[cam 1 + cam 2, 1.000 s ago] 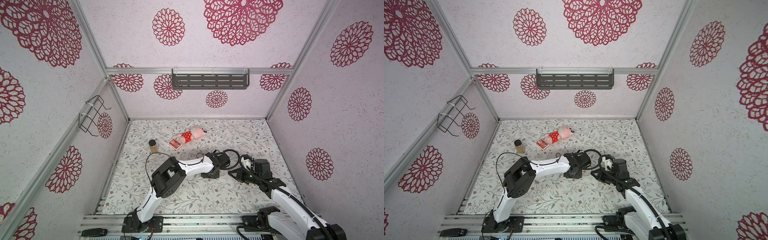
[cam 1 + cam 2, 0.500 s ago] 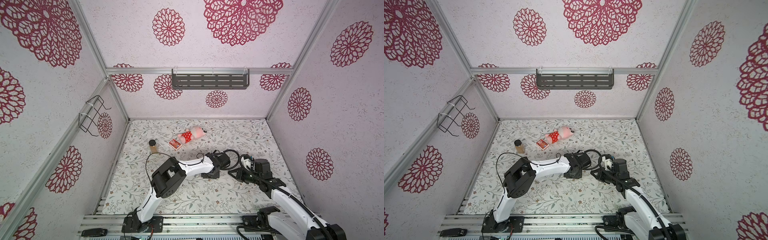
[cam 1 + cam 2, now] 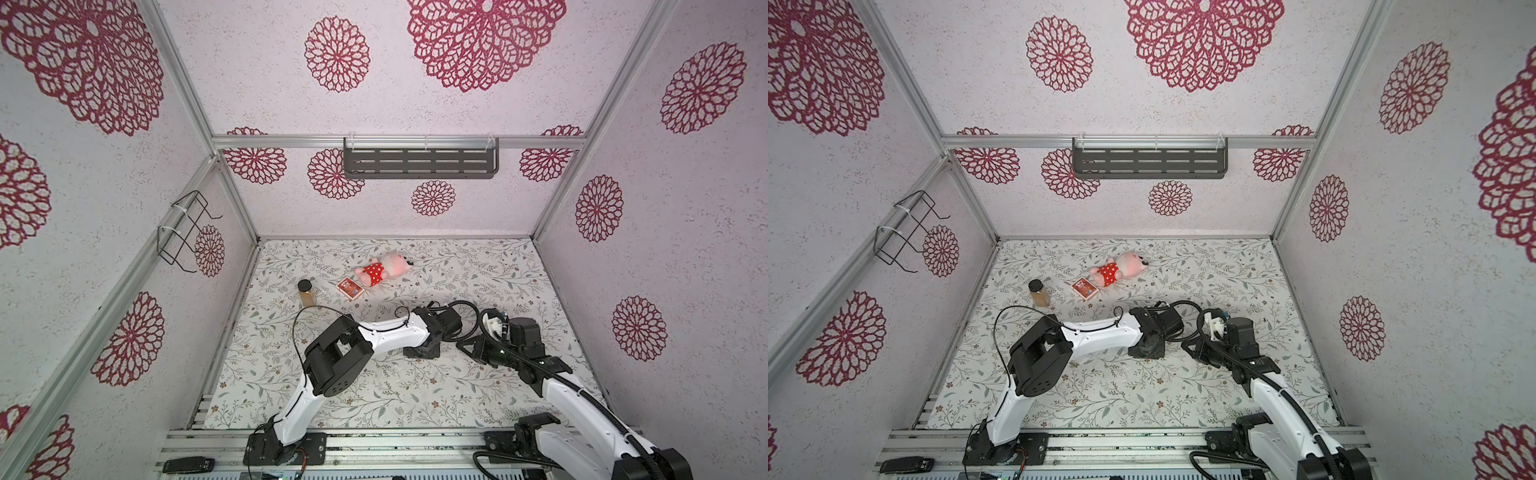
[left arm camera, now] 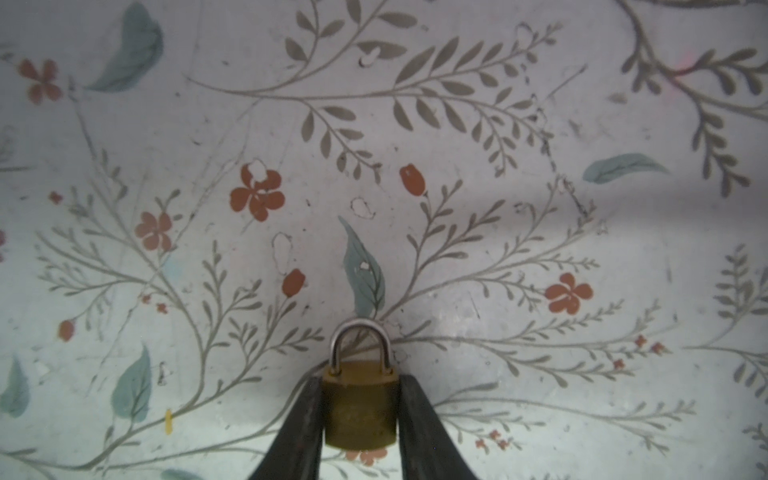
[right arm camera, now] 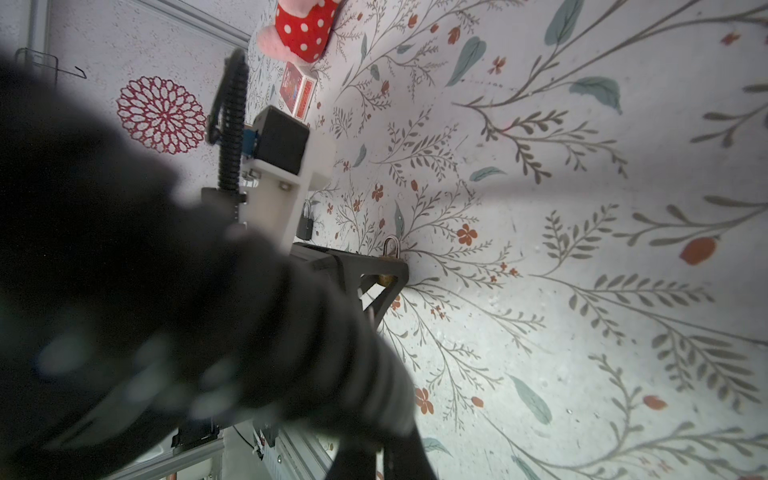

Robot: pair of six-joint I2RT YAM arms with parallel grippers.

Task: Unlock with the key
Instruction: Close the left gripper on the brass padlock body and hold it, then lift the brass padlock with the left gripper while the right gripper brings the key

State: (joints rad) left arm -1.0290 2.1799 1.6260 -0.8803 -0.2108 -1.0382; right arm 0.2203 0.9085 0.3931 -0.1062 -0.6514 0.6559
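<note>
Padlock point(image 4: 359, 409) clamped in the left gripper point(image 4: 360, 382), down at the floral mat point(image 4: 498, 208).
Its brass face carries no mark sharp enough to read, and the print on the red card box point(image 3: 350, 288) is too small to make out. The two dark fingers point(image 4: 305, 424) press the body's two sides, and the shackle pokes out past their tips with both legs seated. In both top views the right gripper point(image 3: 461, 345) sits just beside the left one near the mat's middle, jaws closed; whether anything is between them cannot be told.
</note>
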